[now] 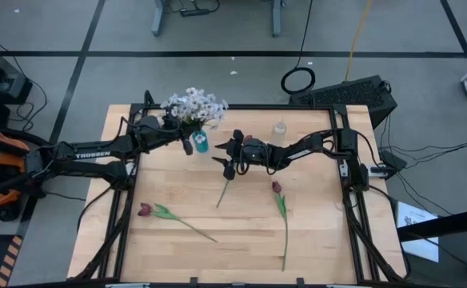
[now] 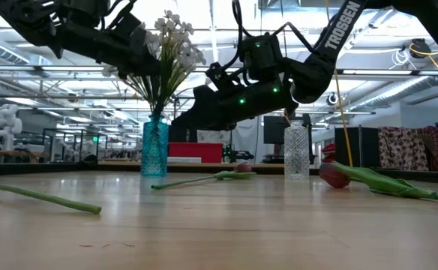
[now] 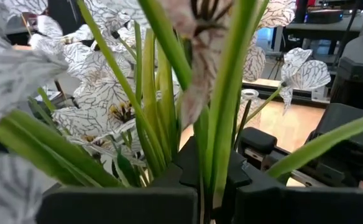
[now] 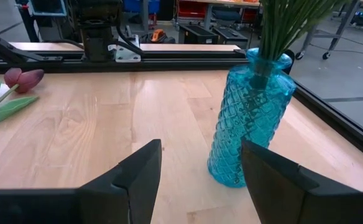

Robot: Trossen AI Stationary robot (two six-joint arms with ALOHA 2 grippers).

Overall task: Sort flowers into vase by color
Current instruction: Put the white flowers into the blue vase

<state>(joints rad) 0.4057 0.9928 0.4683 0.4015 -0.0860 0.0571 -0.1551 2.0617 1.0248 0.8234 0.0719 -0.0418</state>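
White flower sprays (image 1: 195, 104) stand with their stems in the blue vase (image 1: 200, 144) at the far middle of the table; the low view shows the stems (image 2: 159, 90) running into its neck. My left gripper (image 1: 184, 134) is shut among those stems, just above the vase. My right gripper (image 4: 200, 149) stands open, level with the blue vase (image 4: 250, 118) and a little to its right, touching nothing. Three dark red tulips lie flat on the table: one near left (image 1: 144, 210), one near right (image 1: 277, 187), and one (image 2: 241, 169) whose stem (image 1: 225, 190) runs out from under my right gripper. My left gripper pinches a green stem (image 3: 222, 155) of a white spray between its two fingers, below the blossoms and above the vase's mouth. The fingers come about level from the table's left, across the stem. The spray stands nearly upright, with its stems running down into the blue vase.
An empty clear glass vase (image 1: 280, 128) stands at the far edge, to the right of the blue one. Black frame rails (image 1: 349, 184) run along the table's sides. The near half of the table holds only the tulips.
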